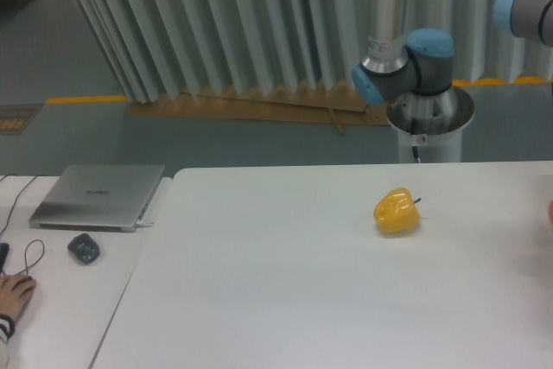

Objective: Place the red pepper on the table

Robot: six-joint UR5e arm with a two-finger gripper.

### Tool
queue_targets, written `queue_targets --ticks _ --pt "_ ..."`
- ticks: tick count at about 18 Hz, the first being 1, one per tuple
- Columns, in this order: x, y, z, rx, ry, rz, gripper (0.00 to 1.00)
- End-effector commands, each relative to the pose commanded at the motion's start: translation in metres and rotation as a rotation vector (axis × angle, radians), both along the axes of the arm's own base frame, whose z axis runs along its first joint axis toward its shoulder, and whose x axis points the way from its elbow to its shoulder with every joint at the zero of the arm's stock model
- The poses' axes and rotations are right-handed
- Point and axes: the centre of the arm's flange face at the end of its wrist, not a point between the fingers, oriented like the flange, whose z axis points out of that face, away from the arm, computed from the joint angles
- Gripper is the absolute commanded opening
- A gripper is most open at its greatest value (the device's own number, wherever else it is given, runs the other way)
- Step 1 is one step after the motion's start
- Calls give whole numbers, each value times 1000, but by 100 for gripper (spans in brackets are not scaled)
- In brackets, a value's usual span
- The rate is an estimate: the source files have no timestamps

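The tool was not seen in the frame, so its opening could not be told. Only a red sliver of the red pepper [550,211] was visible at the right edge, low over the worktop [285,300], probably already set down, apart from the yellow pepper [397,211].

Brightness: even, moderately bright, cool bluish-grey cast overall.
Light source: diffuse, from above; no lamp visible.
Shadows: soft and faint; a small pale shadow under the yellow pepper [397,212], slight shading beneath the laptop [99,195] edge.
Glare: white counter [302,300] nearly washed out, little surface texture; mild sheen on the yellow pepper's top and on the arm [399,58] joint caps.
Sharpness: soft throughout, low resolution; curtain [225,19] folds readable but smeared.
Noise: fine grain in the floor [78,136] and curtain.
Edges: a reddish sliver at the right border, cut off and too blurred to identify; hand [13,295] at lower left blurry.
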Motion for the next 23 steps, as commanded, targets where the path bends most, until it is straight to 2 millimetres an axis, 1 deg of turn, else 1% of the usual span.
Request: queue_targets --ticks 2,3,5,6,7,8,9,10,11,12,14,16,18,19,20,21,23 --pt "4 7 6 12 19 17 100" --pt "5 11 6 26 20 57 100" --pt "8 25 -1 54 16 115 100" --pt "11 35 -7 65 22 105 100" --pt "16 39 -14 58 15 95 100" --pt "19 37 -20 48 10 90 100" --pt "20 36 -21 28 18 81 100" --pt "21 29 -30 -42 37 82 100" --pt "25 22 -31 -101 73 77 100" --pt "29 27 -26 -113 98 38 100" --pt "25 24 -21 -137 114 -44 100" --pt "17 12 -24 -132 105 -20 100" --pt "13 12 -28 -75 76 -7 100" --pt "8 7 -30 2 35 22 100" --pt "2 -1 -39 73 -17 34 100" --pt "-6 -12 -41 118 -44 49 100" --pt "-24 -37 -47 109 -51 62 100"
